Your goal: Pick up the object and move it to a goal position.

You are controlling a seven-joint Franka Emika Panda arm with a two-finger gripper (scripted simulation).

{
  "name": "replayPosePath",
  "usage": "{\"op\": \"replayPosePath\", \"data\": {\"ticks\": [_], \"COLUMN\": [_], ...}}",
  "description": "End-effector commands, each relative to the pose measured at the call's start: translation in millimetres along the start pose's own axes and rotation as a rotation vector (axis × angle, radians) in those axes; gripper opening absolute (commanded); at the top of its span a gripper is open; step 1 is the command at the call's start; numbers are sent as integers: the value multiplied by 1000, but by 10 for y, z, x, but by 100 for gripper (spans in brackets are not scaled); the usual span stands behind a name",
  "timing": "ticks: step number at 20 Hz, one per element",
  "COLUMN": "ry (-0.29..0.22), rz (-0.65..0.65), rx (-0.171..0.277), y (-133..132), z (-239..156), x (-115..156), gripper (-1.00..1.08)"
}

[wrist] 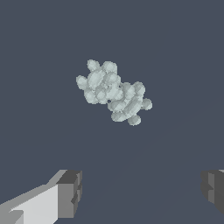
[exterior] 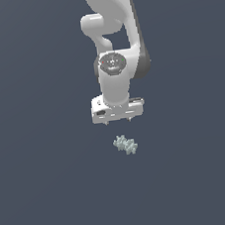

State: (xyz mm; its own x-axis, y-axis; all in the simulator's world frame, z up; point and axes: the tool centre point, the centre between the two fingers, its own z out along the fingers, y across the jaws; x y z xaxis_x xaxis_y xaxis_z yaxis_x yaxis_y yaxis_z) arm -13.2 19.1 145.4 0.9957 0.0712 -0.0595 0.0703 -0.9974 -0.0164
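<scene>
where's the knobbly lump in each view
Exterior view: the lump lies just below picture centre, under the gripper, apart from it.
Wrist view: the lump sits above centre, beyond the two fingertips, untouched.
Shared landmark: the gripper's fingers, spread apart.

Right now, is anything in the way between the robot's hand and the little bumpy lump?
No. Both views show only bare dark floor between the open hand and the bumpy lump; the hand isn't touching it.
</scene>
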Motion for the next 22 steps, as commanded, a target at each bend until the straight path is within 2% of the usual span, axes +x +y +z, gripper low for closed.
{"op": "replayPosePath", "data": {"ticks": [1, 11, 22], "ry": [0, -24, -19], "rz": [0, -22, -85], "rx": [0, -29, -29], "y": [0, -61, -67], "z": [0, 25, 47], "x": [0, -43, 11], "gripper": [100, 100, 100]}}
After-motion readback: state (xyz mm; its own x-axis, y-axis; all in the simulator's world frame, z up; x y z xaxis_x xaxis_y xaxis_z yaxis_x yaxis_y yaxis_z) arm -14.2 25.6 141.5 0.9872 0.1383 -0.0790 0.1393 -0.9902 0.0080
